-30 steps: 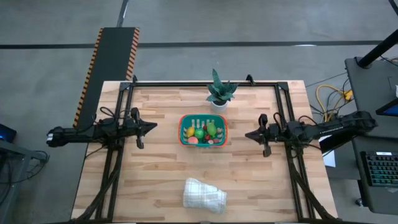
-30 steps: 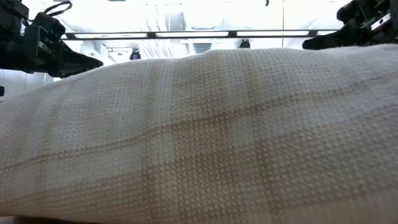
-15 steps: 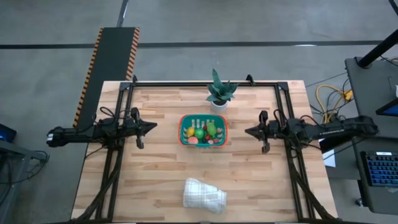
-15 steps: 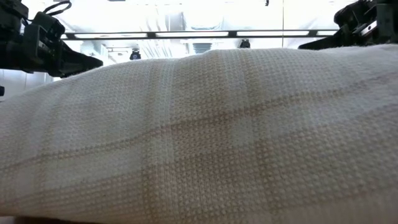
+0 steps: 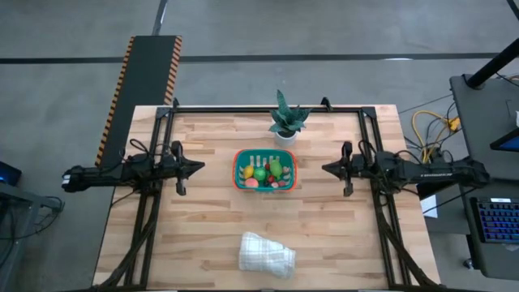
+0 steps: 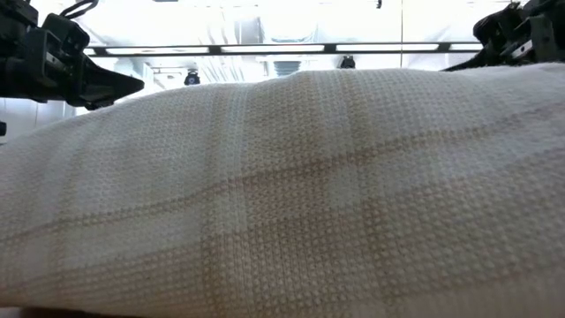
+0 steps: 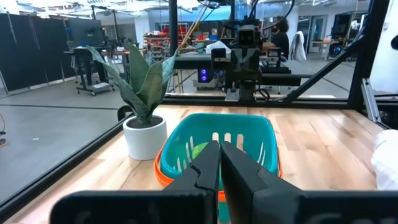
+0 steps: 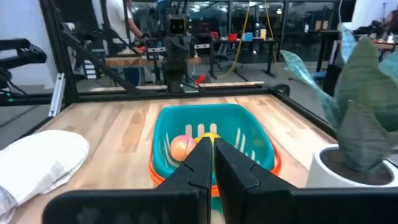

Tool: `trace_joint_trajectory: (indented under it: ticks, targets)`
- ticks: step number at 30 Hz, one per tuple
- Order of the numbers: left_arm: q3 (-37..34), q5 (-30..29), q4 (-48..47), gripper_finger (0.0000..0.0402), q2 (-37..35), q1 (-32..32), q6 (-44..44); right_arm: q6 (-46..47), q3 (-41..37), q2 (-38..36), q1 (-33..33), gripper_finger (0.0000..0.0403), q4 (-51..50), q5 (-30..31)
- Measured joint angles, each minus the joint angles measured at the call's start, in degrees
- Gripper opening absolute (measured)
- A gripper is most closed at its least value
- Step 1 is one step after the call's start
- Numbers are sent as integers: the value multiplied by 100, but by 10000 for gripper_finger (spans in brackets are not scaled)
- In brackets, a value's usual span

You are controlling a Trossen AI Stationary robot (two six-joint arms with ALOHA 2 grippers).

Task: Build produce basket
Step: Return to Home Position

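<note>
**Basket loaded at worktop centre, both claws clear**

The teal basket (image 5: 266,170) stands upright at the centre of the worktop (image 5: 211,227), open side up. Its long axis runs side to side, in line with both arms. The produce (image 5: 268,172) lies inside it: green, yellow, orange and red pieces.

A potted plant (image 5: 285,119) stands just beyond the basket's far side. A folded cloth (image 5: 266,253) lies well apart near the front edge and fills almost the entire low view (image 6: 282,194), hiding the basket there.

The left claw (image 5: 200,165) and right claw (image 5: 324,169) hover on opposite sides of the basket. Both point at it with fingers pressed together, holding nothing.
</note>
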Motion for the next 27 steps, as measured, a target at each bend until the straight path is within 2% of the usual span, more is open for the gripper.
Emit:
trace_joint_trajectory:
  ticks: [6, 11, 16, 27]
  targets:
    - [0, 0, -13, 0, -3, 0, 0, -26, 225, -1031, 0, 9, -1295, 36]
    - [0, -4, -17, 0, 6, 0, -3, 63, 112, -1913, 0, 9, -1893, 36]
    - [0, 15, -25, 0, -3, 0, -4, 58, 83, -1803, 0, 9, -1848, 38]
    - [-19, 468, -29, 0, -14, 0, 11, 172, 35, -1847, 0, 9, -2016, 29]
